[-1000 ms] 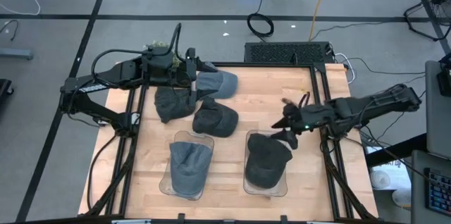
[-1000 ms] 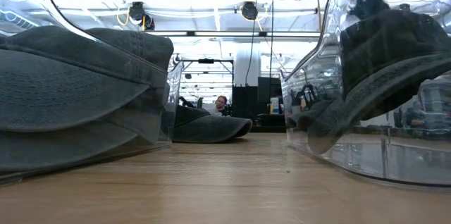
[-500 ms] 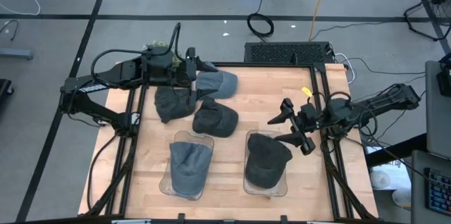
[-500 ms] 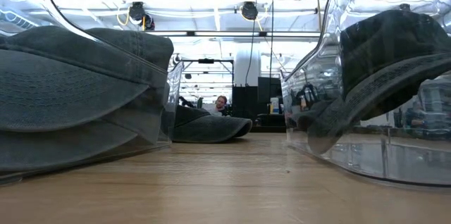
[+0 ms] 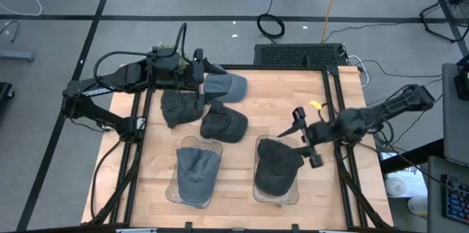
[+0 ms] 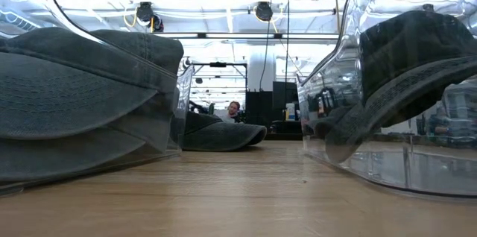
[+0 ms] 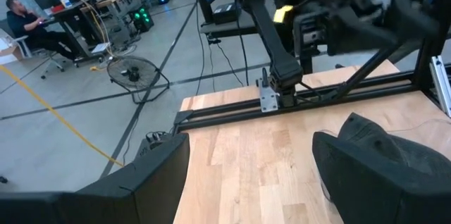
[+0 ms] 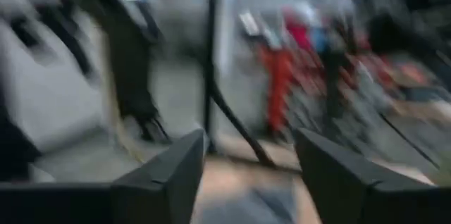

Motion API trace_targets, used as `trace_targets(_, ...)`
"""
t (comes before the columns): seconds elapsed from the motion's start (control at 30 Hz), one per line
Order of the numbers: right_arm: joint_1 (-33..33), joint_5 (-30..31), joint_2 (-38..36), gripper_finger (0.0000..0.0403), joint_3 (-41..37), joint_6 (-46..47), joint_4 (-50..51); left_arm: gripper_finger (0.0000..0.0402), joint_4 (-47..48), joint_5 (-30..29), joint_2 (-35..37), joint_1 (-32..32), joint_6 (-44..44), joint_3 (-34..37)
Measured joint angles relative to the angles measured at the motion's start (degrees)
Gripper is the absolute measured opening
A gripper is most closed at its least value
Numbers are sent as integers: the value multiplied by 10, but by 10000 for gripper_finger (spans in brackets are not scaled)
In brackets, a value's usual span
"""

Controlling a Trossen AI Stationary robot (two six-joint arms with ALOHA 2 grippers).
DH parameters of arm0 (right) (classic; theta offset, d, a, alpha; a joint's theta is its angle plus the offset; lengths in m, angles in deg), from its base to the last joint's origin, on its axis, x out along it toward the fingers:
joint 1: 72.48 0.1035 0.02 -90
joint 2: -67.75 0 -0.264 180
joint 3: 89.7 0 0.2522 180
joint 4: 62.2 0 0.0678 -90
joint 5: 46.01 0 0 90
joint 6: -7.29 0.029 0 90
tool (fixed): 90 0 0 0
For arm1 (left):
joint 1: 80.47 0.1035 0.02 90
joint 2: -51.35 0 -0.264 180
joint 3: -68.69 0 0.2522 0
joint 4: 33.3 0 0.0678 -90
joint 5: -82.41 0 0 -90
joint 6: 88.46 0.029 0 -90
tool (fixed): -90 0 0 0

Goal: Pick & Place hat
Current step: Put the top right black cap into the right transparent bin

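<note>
Hats [image 5: 223, 122] lie loose near the tabletop's [image 5: 308, 101] far-left corner; others sit in clear trays [image 5: 277, 182] by the near edge. The right gripper [image 5: 302, 135], fingers apart and empty, should clear the tray; the left gripper [image 5: 199, 72], spread wide, hovers over the pile.

Left gripper [image 5: 199, 68] waits open at the far edge; right gripper [image 5: 303, 138] hangs open.

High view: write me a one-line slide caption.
Right gripper, open and empty, beside the dark cap in the right clear tray; left gripper open over three loose caps; grey caps fill the left tray.
</note>
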Motion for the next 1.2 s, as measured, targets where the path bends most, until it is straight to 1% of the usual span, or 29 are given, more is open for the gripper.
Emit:
trace_targets(0.03,17,49,11,181,24,-8,56,306,0,0,0,0,-1,0)
trace_targets(0.1,56,143,37,120,76,-8,176,306,0,0,0,0,-1,0)
trace_targets(0.13,77,166,51,83,101,2,237,306,0,0,0,0,-1,0)
trace_targets(0.17,97,176,65,45,127,18,298,306,0,0,0,0,-1,0)
trace_targets(0.2,115,175,78,24,151,42,358,306,0,0,0,0,-1,0)
trace_targets(0.3,164,156,111,8,205,162,517,306,0,0,0,0,1,0)
trace_targets(0.4,204,171,134,2,199,298,598,306,0,0,0,0,-1,0)
trace_targets(0.5,224,171,147,1,164,400,607,306,0,0,0,0,-1,0)
trace_targets(0.6,226,168,161,0,120,455,593,306,0,0,0,0,-1,0)
trace_targets(0.7,215,150,167,0,88,482,584,306,0,0,0,0,-1,0)
trace_targets(0.8,198,121,171,0,68,485,566,306,0,0,0,0,-2,0)
trace_targets(0.9,183,96,180,0,64,469,561,306,0,0,0,0,-2,0)
trace_targets(1.0,169,96,193,0,64,446,570,306,0,0,0,0,-2,0)
trace_targets(1.1,151,100,208,0,64,404,571,306,0,0,0,0,-2,0)
trace_targets(1.2,134,122,223,0,64,368,573,306,0,0,0,0,-2,0)
